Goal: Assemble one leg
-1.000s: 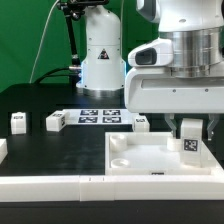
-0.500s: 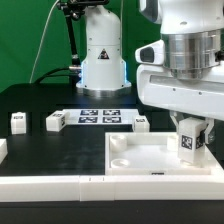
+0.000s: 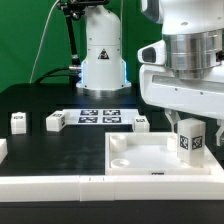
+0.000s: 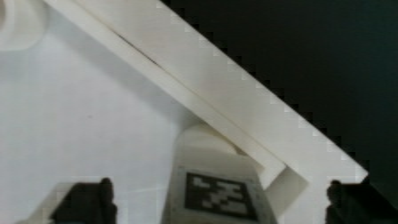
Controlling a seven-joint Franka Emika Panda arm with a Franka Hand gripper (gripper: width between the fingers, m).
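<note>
White plastic leg [image 3: 190, 139], small and stubby, with a square black-and-white coded tag facing the exterior camera; it sits over the corner of the white panel [image 3: 150, 166] at the exterior view's right, directly beneath the tool [image 3: 190, 128], and stands upright. Whether its foot is seated in the panel's socket cannot be told. In the wrist view the leg [image 4: 222, 185] stands between the two dark fingers [image 4: 86, 202], with a clear gap on either side. The tool [image 4: 215, 204] is spread wide and grips nothing. White panel, large and square, with a raised rim and a round corner socket visible at the exterior view's left; it lies flat on the black desk [image 3: 50, 150]. Marker board [image 3: 100, 117], thin and flat, lies behind the panel near the middle of the desk. Loose white blocks, three: first block [image 3: 18, 121] towards the exterior view's left, second block [image 3: 56, 121] between it and the marker board, and third block [image 3: 141, 122] just beyond the panel's far edge. Long white bar [image 3: 50, 185] runs along the front of the desk. White arm base [image 3: 100, 55] stands at the rear before a green backdrop [image 3: 30, 40].
</note>
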